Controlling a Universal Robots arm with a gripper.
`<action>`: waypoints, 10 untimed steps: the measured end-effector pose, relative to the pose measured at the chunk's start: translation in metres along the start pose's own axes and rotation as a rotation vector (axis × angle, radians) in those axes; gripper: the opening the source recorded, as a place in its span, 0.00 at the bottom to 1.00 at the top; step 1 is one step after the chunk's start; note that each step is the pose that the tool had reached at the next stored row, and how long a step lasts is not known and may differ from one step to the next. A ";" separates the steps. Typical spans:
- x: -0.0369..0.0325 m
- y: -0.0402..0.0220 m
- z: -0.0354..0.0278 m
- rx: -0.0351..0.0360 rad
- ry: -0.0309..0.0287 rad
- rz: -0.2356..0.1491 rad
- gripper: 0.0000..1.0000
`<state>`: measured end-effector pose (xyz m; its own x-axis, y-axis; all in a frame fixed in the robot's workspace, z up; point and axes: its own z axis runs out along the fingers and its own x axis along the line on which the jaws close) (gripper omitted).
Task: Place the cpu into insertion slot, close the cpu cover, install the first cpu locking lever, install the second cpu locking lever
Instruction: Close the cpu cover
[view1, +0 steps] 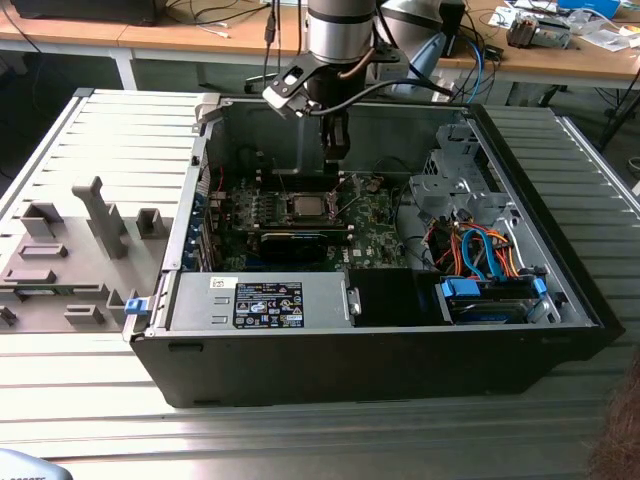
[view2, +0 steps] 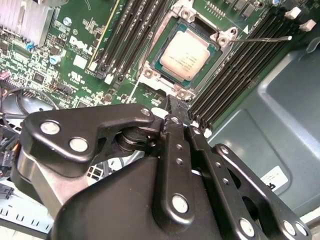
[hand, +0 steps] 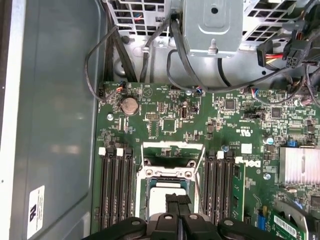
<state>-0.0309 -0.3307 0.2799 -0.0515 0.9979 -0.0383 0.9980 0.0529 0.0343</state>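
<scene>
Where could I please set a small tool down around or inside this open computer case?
The slatted table is bare along the near side of the case and at the exterior view's right. Inside, the grey case wall beside the memory slots is upright and can't hold a tool. The cables and drive cage are crowded.

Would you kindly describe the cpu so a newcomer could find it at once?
Look inside the open black computer case, at the green circuit board. Between the two banks of long black memory slots sits the cpu, a flat square chip, pale silver-grey where the slots beside it are black.
</scene>
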 end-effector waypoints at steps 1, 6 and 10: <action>-0.0001 0.0015 0.0001 0.0000 0.0000 0.000 0.11; -0.0004 0.0086 0.0005 0.0001 0.0000 0.000 0.11; -0.0007 0.0129 0.0007 0.0000 0.0000 0.000 0.11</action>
<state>-0.0180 -0.3307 0.2797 -0.0517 0.9979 -0.0383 0.9980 0.0530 0.0343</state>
